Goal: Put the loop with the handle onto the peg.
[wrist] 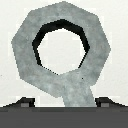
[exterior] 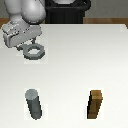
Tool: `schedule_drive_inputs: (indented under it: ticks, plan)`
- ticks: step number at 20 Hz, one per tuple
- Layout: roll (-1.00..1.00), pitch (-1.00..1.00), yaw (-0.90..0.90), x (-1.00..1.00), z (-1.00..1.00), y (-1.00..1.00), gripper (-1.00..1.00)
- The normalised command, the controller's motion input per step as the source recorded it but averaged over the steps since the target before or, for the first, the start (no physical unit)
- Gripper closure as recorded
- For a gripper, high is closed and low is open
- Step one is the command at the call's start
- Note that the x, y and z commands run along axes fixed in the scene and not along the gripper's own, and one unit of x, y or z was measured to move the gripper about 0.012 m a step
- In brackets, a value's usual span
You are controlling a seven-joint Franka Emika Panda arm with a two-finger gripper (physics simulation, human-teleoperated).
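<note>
The loop with the handle [exterior: 34,50] is a flat grey ring at the far side of the table, toward the exterior view's left. My gripper [exterior: 23,46] is right at it, and its jaws are open around the stubby handle. In the wrist view the ring [wrist: 30,55] fills the frame. Its handle [wrist: 77,95] runs in between my two dark fingertips [wrist: 22,103]. The peg [exterior: 34,103] is an upright grey cylinder near the front, almost straight in front of the loop and well apart from it.
A brown wooden square block [exterior: 96,105] stands upright at the front, toward the exterior view's right, level with the peg. A dark robot base [exterior: 65,10] sits behind the white table's far edge [exterior: 100,25].
</note>
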Motion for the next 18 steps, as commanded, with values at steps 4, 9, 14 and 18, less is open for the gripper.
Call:
schedule_drive_inputs:
  ticks: [4,9,14,18]
  plan:
    - [0.0,0.0,0.0,0.0,0.0,0.0,1.0]
    - [0.0,0.0,0.0,0.0,0.0,0.0,1.0]
    - [0.0,0.0,0.0,0.0,0.2,0.0,1.0]
    - [0.0,0.0,0.0,0.0,0.75,0.0,1.0]
